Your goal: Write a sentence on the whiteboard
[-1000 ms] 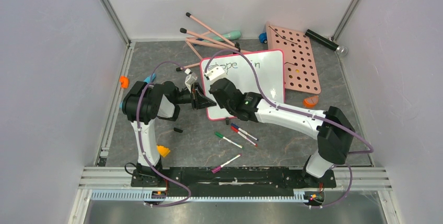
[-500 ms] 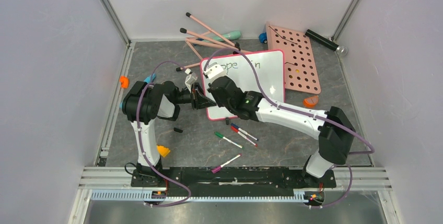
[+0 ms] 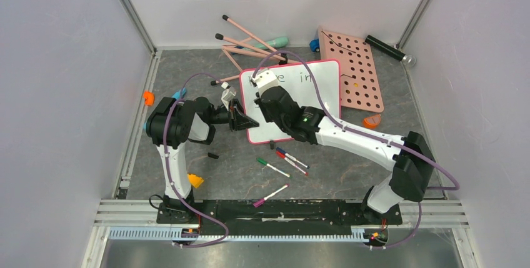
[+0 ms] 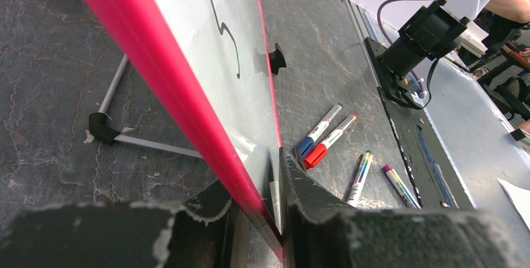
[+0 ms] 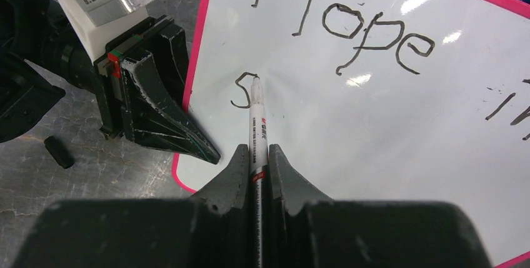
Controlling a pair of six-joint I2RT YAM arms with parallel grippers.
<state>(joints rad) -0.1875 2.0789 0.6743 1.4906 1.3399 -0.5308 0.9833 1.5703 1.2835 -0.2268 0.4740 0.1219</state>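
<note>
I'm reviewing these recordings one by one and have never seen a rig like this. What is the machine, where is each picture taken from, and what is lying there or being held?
The machine is two robot arms bolted at the near edge of a grey table, each ending in a two-finger gripper. One picture looks down from a fixed camera above and behind the arms. The other two come from cameras on the wrists, so each shows its own fingers at the bottom.

The left gripper is clamped on the pink rim of the whiteboard. The right gripper grips a marker, with its tip at a small "s". The sentence reads "Hope in" above that letter.

Loose markers, pink sticks and a pink panel with holes lie on the table.
</note>
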